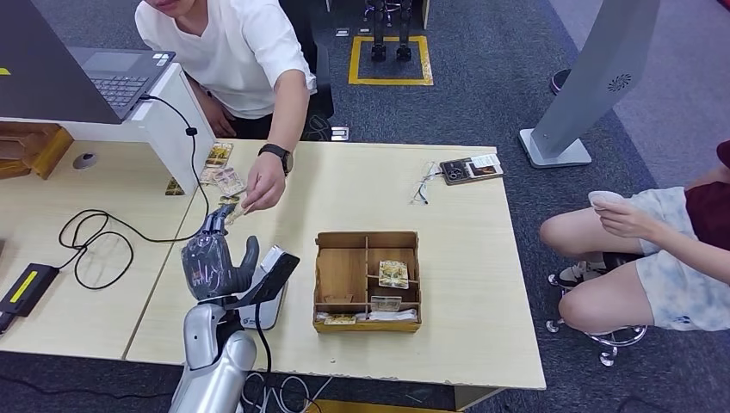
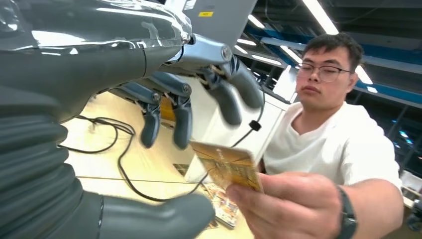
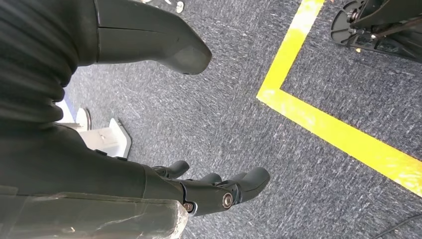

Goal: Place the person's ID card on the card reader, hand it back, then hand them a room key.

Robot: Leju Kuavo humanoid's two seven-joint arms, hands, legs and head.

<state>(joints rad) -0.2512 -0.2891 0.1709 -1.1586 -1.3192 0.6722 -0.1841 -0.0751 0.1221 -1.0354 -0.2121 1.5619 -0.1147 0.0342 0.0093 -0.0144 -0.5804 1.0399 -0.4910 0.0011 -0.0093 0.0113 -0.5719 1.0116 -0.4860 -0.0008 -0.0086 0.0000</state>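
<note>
head view: the robot's left hand [image 1: 212, 262] is raised over the near left part of the light wooden table [image 1: 456, 284], palm turned away from the camera, fingers spread and holding nothing. just beyond its fingertips a person's hand [image 1: 262, 188] (wristwatch on the wrist) pinches the id card [image 1: 232, 209] and holds it out toward the robot. the card is in the air, very near the robot's fingers; whether they touch it cannot be told. the card reader [image 1: 274, 288], white with a dark tilted top, stands on the table just right of the left hand. further right lies a wooden organiser tray [image 1: 367, 238] with room key cards [image 1: 393, 274] in its compartments. a black cable [image 1: 95, 245] loops on the left table, and a laptop [image 1: 77, 69] sits on a raised white counter at far left. a second person [image 1: 654, 249] sits at the right.

left wrist view: the left hand [image 2: 164, 94] has fingers [image 2: 181, 119] apart and curved, thumb well separated; the gold-patterned id card [image 2: 226, 164] sits between them, gripped by the person's hand [image 2: 288, 204].

right wrist view: the right hand [image 3: 199, 191] hangs over grey carpet [image 3: 239, 109] with a yellow floor line [image 3: 318, 119], fingers loosely extended side by side, thumb apart, holding nothing.
</note>
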